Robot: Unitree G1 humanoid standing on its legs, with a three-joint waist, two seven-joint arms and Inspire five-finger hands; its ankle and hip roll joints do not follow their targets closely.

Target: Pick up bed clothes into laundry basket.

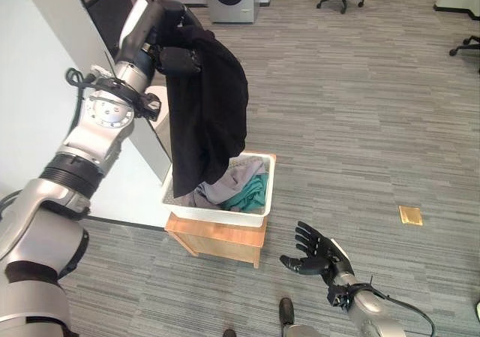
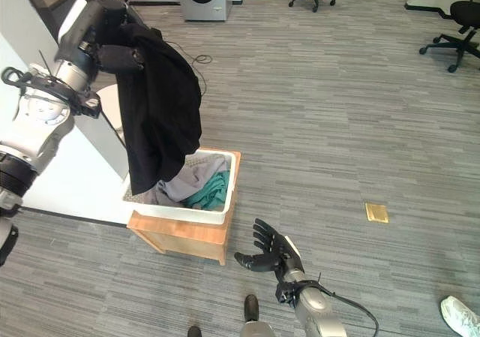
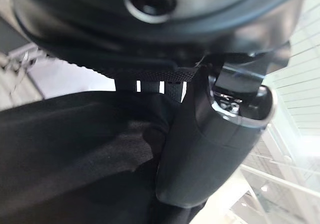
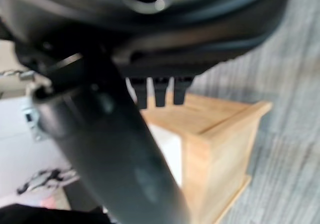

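Holding black cloth (image 1: 206, 112) pinched in left hand (image 1: 176, 55), upper left, high over basket (image 1: 255, 215) to drop in. Right hand (image 1: 315, 256) spread, lower mid, idle.

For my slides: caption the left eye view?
Left hand holds black garment above the laundry basket.

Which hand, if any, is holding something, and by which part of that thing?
The left hand grips the black garment by its bunched top; the right hand holds nothing.
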